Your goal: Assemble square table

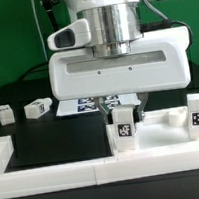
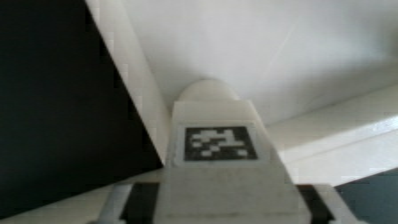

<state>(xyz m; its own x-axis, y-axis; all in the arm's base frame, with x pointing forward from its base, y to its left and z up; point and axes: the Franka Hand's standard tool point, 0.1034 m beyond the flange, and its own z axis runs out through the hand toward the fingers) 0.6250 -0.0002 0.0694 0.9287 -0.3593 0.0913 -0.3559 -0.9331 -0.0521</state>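
Currently, operator, your stock reads as follows. Gripper [image 1: 122, 112]: lower centre of the exterior view, its fingers [image 2: 139, 202] close on either side of the first leg [image 1: 123, 131]; they pinch it. First leg: upright, tag facing you, by the left rim of the square table top [image 1: 162, 118] at lower right. Second leg [image 1: 198, 114]: upright, far right. Third leg [image 1: 4, 112] and fourth leg [image 1: 36, 109]: middle left on the black table [image 1: 52, 142], apart. Marker board [image 1: 86, 105]: behind the gripper.
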